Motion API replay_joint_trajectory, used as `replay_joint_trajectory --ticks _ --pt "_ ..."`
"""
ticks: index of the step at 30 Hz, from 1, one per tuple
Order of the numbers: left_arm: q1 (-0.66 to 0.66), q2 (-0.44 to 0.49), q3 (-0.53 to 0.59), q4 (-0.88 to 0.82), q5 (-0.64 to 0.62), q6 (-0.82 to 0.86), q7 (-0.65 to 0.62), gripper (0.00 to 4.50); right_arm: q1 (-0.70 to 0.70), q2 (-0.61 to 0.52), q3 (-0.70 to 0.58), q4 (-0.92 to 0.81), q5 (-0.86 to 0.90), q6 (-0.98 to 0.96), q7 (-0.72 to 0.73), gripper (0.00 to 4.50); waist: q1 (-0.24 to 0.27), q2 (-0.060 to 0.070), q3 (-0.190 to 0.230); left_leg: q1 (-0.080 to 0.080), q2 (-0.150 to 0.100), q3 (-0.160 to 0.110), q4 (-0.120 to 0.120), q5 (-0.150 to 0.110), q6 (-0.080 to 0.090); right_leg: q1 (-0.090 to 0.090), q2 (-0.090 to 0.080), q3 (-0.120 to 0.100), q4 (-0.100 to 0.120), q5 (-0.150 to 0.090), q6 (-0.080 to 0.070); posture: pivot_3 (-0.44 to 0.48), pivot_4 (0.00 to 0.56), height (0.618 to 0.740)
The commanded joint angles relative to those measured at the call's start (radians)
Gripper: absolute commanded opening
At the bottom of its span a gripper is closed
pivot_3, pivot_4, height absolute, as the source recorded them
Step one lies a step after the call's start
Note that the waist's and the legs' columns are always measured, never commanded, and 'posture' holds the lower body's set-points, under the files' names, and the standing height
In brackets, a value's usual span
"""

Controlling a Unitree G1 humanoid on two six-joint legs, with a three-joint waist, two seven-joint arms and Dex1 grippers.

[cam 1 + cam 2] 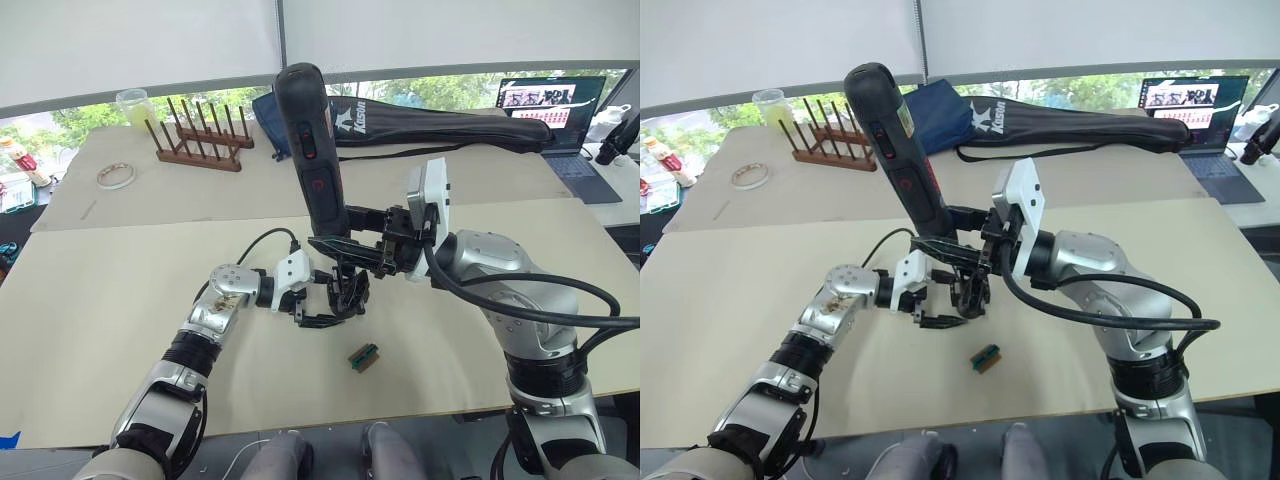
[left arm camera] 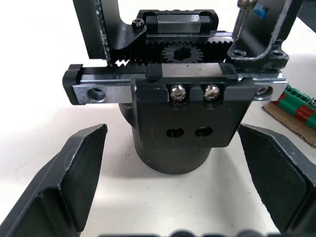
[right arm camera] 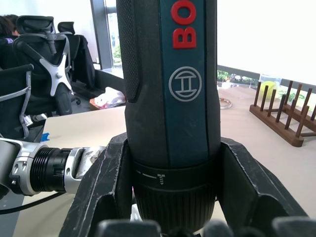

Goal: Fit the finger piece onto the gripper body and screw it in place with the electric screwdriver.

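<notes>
While right gripper [image 1: 352, 243] clamps electric screwdriver [image 1: 312, 150] upright — left gripper [image 1: 322, 305] spread.

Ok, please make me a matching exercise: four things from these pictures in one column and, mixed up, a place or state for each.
Things:
1. electric screwdriver
2. gripper body
3. green block
4. wooden rack

Places or states:
A. lying alone on the near table
B. standing on the far table
C. between the open left gripper fingers
D. clamped in the right gripper

Pairs: 1-D, 2-C, 3-A, 4-B
</notes>
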Motion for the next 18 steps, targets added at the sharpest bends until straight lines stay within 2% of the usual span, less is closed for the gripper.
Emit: replay_joint_trajectory --ticks 1,18 --pt "-0.014 0.002 0.009 -0.041 -0.009 0.000 0.000 4.50 -0.012 0.002 -0.015 -0.034 0.009 -0.021 0.004 1.96 0.000 0.000 0.000 0.000 0.000 0.000 0.000 0.000 0.000 0.000 0.000 0.000 0.000 0.000 0.000 0.000 0.150 0.740" --pt "-0.013 0.003 0.011 -0.043 -0.010 0.001 -0.001 4.50 0.042 0.006 0.003 -0.026 -0.025 -0.072 0.030 1.96 0.000 0.000 0.000 0.000 0.000 0.000 0.000 0.000 0.000 0.000 0.000 0.000 0.000 0.000 0.000 0.000 0.150 0.740"
